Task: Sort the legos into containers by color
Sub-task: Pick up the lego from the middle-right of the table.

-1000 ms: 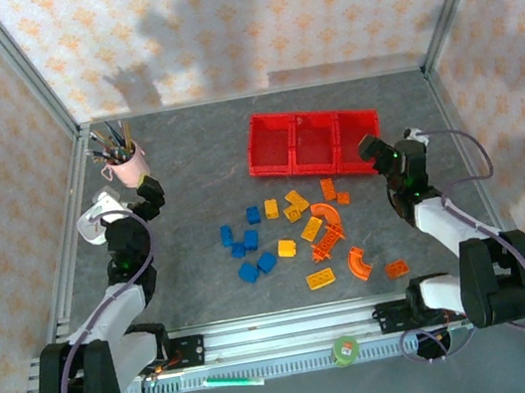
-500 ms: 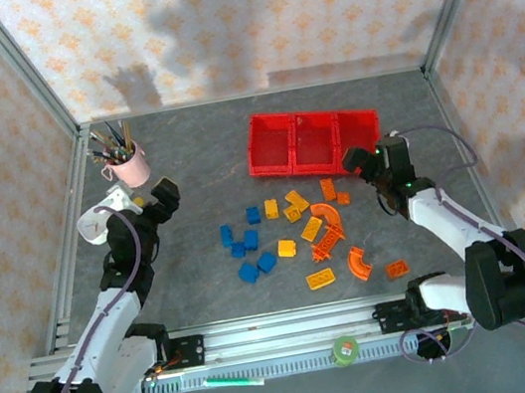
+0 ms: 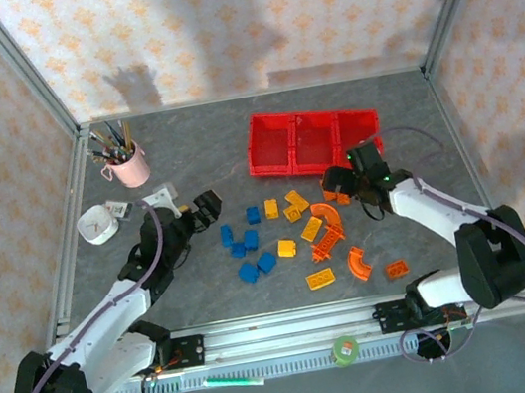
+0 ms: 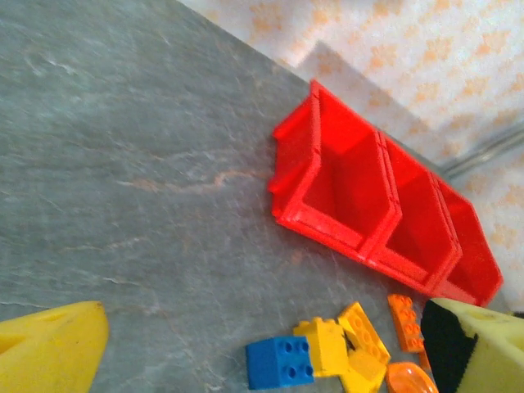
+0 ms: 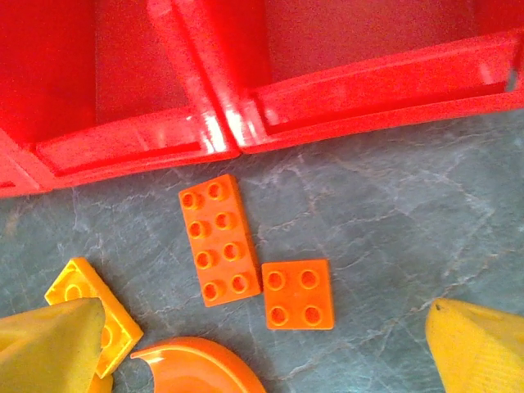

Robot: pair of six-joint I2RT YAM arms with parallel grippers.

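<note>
Left gripper (image 4: 262, 332), right gripper (image 5: 262, 319) gape empty; orange legos (image 5: 219, 240) beside containers (image 5: 164, 139) light, hard, slick: you pinch long sides.

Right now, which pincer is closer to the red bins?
Right. The right pincer hovers just in front of the bins' near wall, above two orange bricks. The left pincer is farther off to the left, by the blue bricks.

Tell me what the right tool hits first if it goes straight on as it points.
The right tool would probably meet the square orange brick first, beside the longer orange brick; depth is unclear.
</note>
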